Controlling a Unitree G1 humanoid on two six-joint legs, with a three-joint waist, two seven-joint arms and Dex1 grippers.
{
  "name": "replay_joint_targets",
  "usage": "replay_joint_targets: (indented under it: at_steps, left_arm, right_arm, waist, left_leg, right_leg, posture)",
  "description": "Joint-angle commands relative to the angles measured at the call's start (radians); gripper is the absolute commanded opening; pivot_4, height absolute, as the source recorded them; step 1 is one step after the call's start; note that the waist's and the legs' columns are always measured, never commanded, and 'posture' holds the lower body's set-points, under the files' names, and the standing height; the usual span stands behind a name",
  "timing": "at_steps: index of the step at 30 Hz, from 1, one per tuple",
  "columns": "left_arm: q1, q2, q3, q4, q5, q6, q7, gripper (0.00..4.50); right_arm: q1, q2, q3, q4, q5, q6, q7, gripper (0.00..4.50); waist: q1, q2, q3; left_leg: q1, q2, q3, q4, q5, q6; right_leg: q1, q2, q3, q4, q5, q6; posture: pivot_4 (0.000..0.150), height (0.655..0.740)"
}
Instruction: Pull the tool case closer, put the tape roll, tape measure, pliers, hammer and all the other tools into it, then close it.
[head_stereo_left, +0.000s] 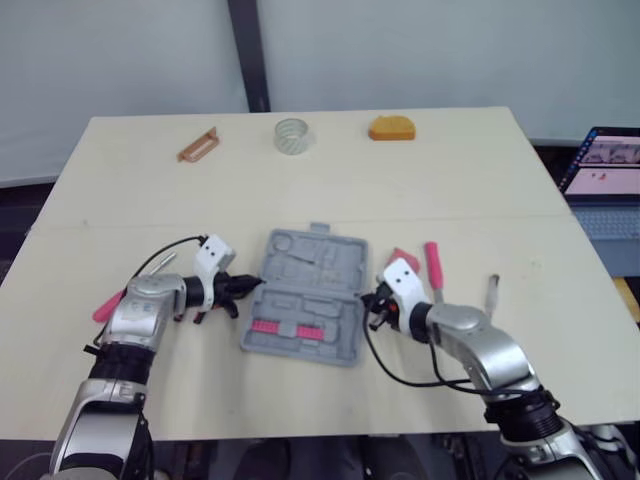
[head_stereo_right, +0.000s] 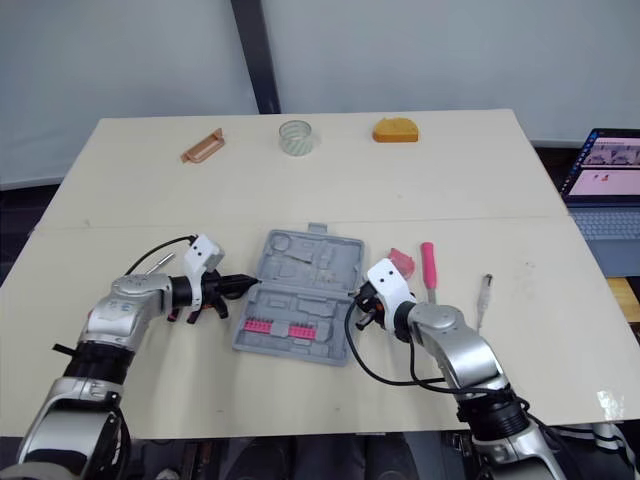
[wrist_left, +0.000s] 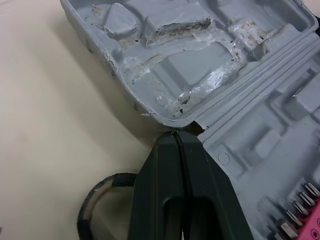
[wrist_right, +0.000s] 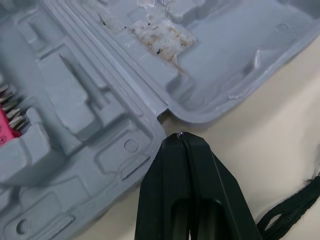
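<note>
The grey tool case (head_stereo_left: 305, 295) lies open and flat at the middle of the table, with a pink bit strip (head_stereo_left: 290, 328) in its near half. My left gripper (head_stereo_left: 254, 285) is shut, its tips (wrist_left: 176, 134) at the hinge notch on the case's left edge. On the opposite side my right gripper (head_stereo_left: 368, 299) is also shut, its tips (wrist_right: 181, 135) at the right hinge notch. The clear cup and slice of bread (head_stereo_left: 391, 128) sit at the far edge. A pink-handled screwdriver (head_stereo_left: 434, 270) lies right of the case.
A brown tool (head_stereo_left: 198, 145) lies at the far left. A pink piece (head_stereo_left: 405, 258) and a small silver tool (head_stereo_left: 492, 290) lie right of the case. Another pink handle (head_stereo_left: 108, 305) rests by my left arm. A laptop (head_stereo_left: 610, 180) stands beyond the table's right edge.
</note>
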Motion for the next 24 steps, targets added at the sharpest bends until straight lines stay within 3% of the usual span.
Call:
replay_joint_targets:
  at_steps: [1,16,24]
  left_arm:
    - [0.016,0.003,-0.001,-0.07,-0.023,0.02,-0.015,0.0]
    - [0.241,0.067,0.016,-0.412,-0.096,0.196,-0.025,0.0]
    - [0.317,0.088,0.018,-0.494,-0.119,0.238,-0.007,0.0]
  right_arm:
    - [0.001,0.002,0.007,-0.023,0.01,-0.021,0.03,0.05]
    - [0.073,-0.079,-0.001,-0.138,0.059,0.025,0.119,0.05]
    - [0.121,-0.095,0.009,-0.186,0.08,0.049,0.137,0.05]
  waist:
    - [0.0,0.0,0.0]
    - [0.002,0.0,0.0]
    - [0.004,0.0,0.0]
  left_leg:
    - [0.0,0.0,0.0,0.0,0.0,0.0]
    - [0.0,0.0,0.0,-0.001,0.0,0.0]
    - [0.0,0.0,0.0,-0.002,0.0,0.0]
  right_leg:
    - [0.0,0.0,0.0,0.0,0.0,0.0]
    - [0.0,0.0,0.001,-0.001,0.0,0.0]
    - [0.001,0.0,0.001,-0.002,0.0,0.0]
  posture:
    - [0.15,0.74]
    - [0.15,0.74]
    - [0.15,0.74]
